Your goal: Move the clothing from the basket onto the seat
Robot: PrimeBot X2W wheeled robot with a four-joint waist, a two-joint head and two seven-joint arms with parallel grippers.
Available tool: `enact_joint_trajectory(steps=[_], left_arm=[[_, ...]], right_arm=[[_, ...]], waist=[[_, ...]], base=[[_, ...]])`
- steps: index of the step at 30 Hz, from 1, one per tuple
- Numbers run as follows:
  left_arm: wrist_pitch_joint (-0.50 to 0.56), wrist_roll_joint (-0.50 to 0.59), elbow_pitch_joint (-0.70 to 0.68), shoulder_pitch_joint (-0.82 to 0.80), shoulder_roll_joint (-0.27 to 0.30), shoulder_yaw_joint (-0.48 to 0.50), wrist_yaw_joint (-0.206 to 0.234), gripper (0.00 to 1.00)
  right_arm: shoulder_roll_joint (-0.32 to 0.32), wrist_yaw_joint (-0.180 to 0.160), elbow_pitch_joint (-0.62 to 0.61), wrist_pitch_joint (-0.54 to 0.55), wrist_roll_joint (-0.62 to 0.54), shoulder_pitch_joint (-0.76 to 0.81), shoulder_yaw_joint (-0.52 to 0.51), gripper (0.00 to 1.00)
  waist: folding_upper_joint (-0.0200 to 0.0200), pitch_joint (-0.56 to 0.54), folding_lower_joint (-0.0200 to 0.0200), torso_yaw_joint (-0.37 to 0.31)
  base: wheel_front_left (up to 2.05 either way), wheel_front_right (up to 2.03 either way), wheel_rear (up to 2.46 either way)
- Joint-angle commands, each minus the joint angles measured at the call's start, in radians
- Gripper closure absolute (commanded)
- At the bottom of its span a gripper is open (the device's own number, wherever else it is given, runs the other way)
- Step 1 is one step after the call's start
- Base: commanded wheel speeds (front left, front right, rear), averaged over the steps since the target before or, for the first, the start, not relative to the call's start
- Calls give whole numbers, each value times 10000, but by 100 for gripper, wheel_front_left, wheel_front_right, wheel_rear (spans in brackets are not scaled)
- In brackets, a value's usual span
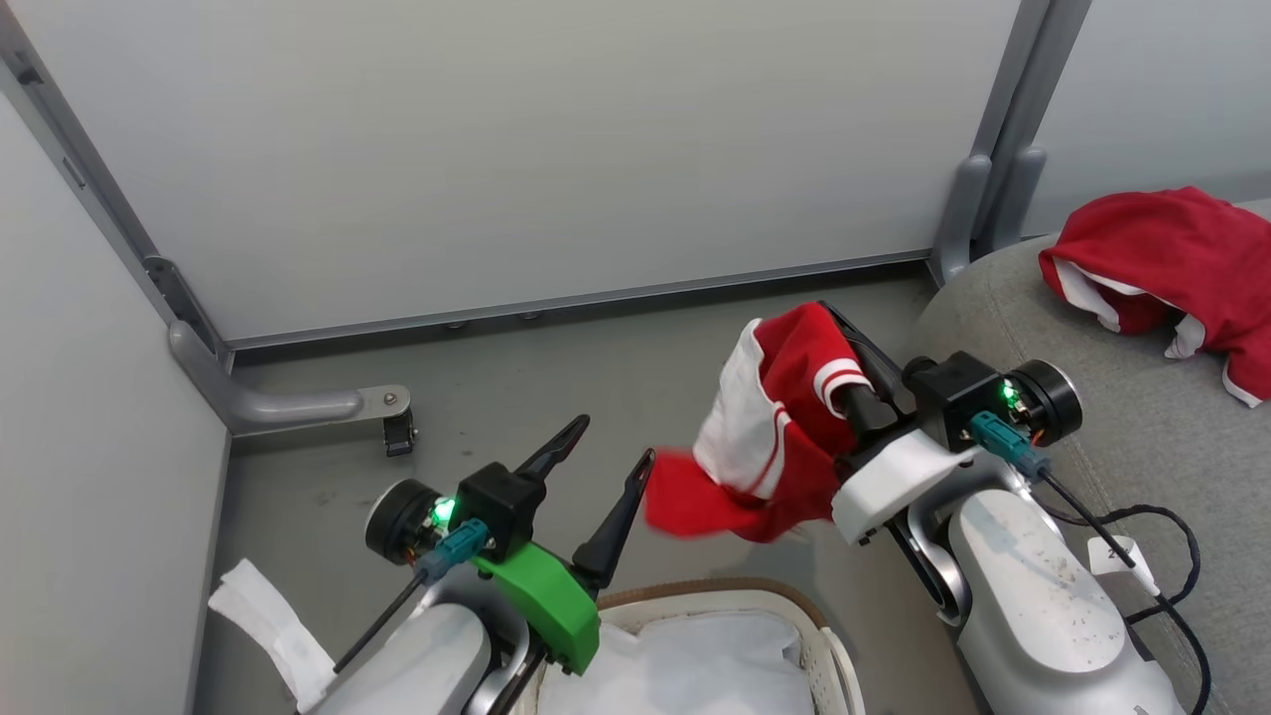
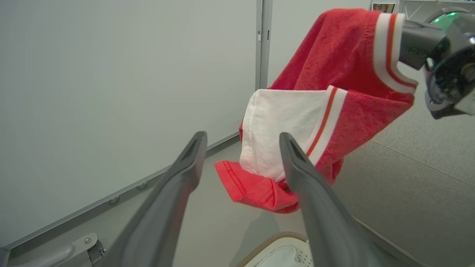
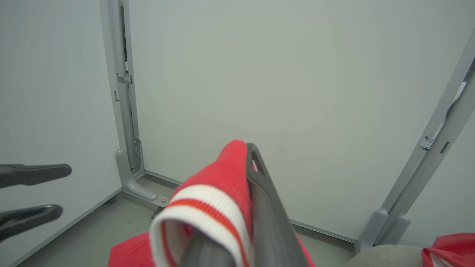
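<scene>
A red garment with white panels and stripe trim, part of the clothing (image 1: 784,437), hangs in the air over the grey floor. My right gripper (image 1: 844,333) is shut on it, and the striped cuff (image 3: 207,193) drapes over its fingers (image 3: 259,178). Left of it, my left gripper (image 1: 616,439) stands open and apart from the cloth, which hangs just beyond its fingertips (image 2: 334,74). Another red garment (image 1: 1172,258) lies on the grey seat (image 1: 1122,447) at the right. The basket (image 1: 715,594) sits at the bottom edge with a white liner (image 1: 695,665) inside.
White partition walls close off the back and left. Grey frame posts stand in the corners, one with a foot and caster (image 1: 397,427). A black cable (image 1: 1152,526) with a white tag hangs beside my right forearm.
</scene>
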Motion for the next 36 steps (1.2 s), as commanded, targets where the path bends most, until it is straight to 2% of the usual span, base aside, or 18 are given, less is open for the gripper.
enact_joint_trajectory(steps=[1, 9, 20, 27, 36], left_arm=[[-29, 147, -92, 304, -96, 214, -16, 0], [-31, 766, -245, 1329, -394, 1084, -340, 0], [-30, 1585, -240, 1857, -874, 1880, -602, 0], [-22, 1910, -391, 2056, -1116, 2243, -699, 0], [-22, 2473, -686, 1742, -1348, 2587, -768, 0]], right_arm=[[-34, -11, -82, -19, -77, 188, -102, 100], [-32, -11, -213, -21, -116, 295, -447, 100], [-37, -11, -493, -21, -205, 281, -758, 100], [-37, -12, -779, -21, -414, -43, -1079, 100], [-32, -11, -1122, -21, -751, -169, -1731, 100]], waist=[[0, 45, 0, -32], [0, 122, 0, -131], [0, 160, 0, -459], [0, 473, 0, -1428], [0, 1207, 0, -3191]], base=[[0, 0, 0], [0, 0, 0], [0, 0, 0], [0, 0, 0], [0, 0, 0]])
